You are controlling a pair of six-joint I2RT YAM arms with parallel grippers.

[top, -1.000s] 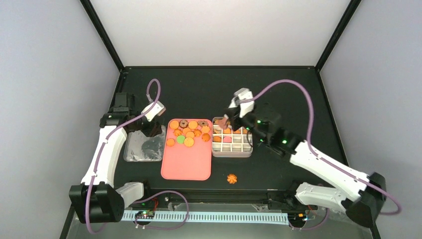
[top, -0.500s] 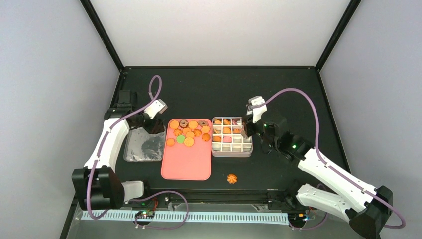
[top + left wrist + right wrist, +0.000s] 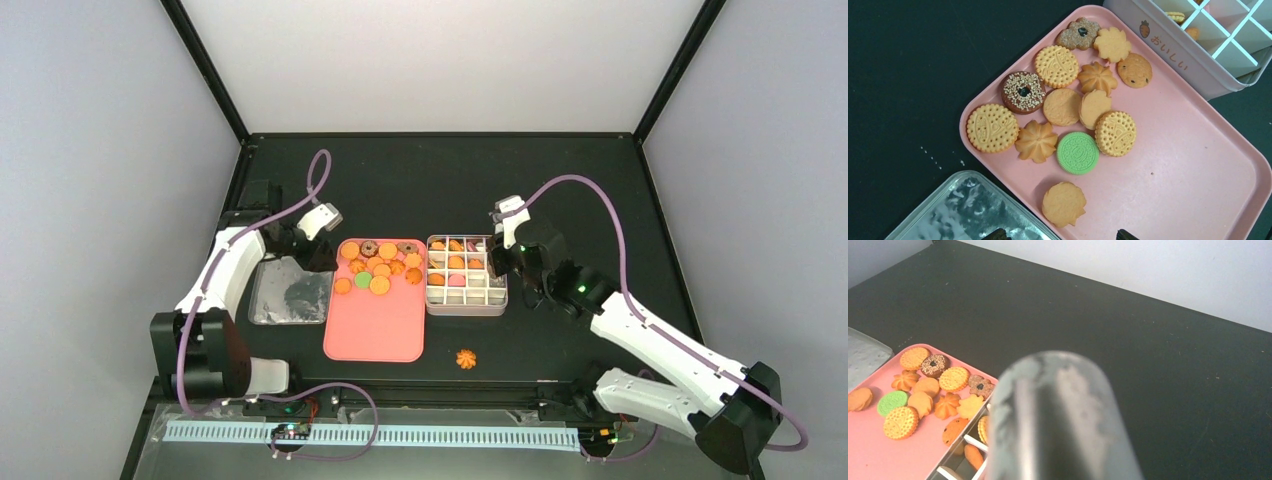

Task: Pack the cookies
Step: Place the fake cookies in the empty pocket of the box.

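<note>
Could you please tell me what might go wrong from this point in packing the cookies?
1. The cookies on the pink tray touch and overlap, so the open left gripper might drag a neighbour along.
2. One swirled cookie lies on the table near the front edge; it could be missed or swept off.
3. A blurred grey shape blocks most of the right wrist view of the tin.

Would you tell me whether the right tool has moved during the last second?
Yes. The right tool has shifted rightward, from over the far-left cells of the white tin to its right edge.
</note>
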